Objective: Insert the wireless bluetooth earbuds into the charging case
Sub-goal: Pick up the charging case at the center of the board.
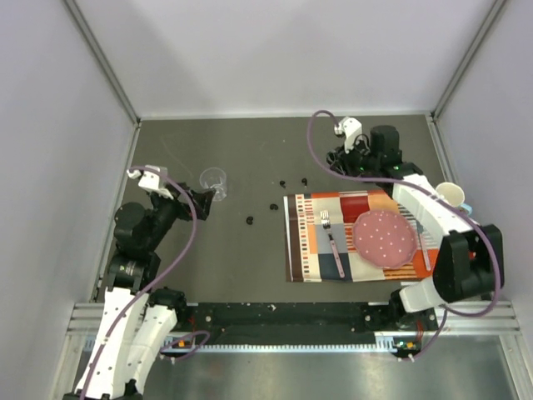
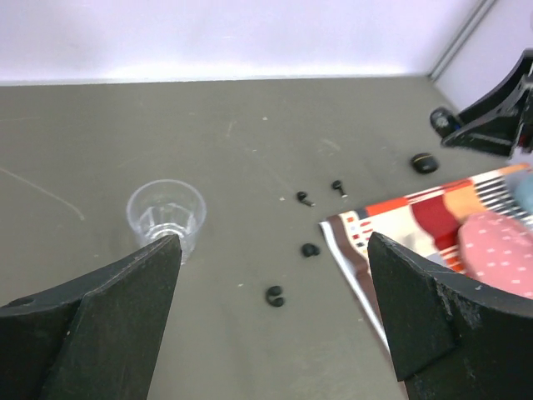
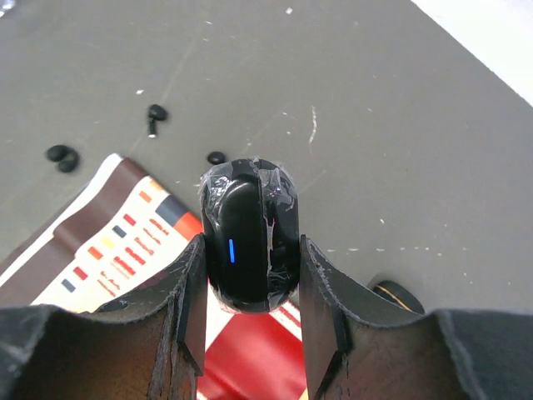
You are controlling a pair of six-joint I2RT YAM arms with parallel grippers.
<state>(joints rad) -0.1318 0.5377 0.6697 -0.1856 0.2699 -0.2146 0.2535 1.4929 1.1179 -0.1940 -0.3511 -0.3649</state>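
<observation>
1. The left gripper hovers high over the grey tabletop. Its jaws are spread wide and hold nothing.
2. A clear plastic cup stands upright just beyond the left fingertip, apart from it.
3. The wireless bluetooth earbuds are tiny black bud-shaped pieces. Four of them lie loose on the bare tabletop between the cup and the placemat, none touching another.
   - The nearest piece lies ahead of the open jaws.
   - The next piece lies just beside the placemat's corner.
   - The two farthest pieces show short stems.
4. A rectangular placemat with red, orange and brown stripes lies flat on the right half of the table. It carries:
   - a round pink plate with white dots;
   - a metal fork lying to the left of the plate.
5. A pale cup stands at the placemat's far right corner, partly hidden by the right arm.
6. The right gripper is beyond the placemat's far edge. Its jaws are closed on the glossy black oval charging case, one finger on each side. A small blue light shows on the case. The case does not touch the table.
7. A small dark rounded item lies on the tabletop near the right gripper. What it is cannot be told.
</observation>
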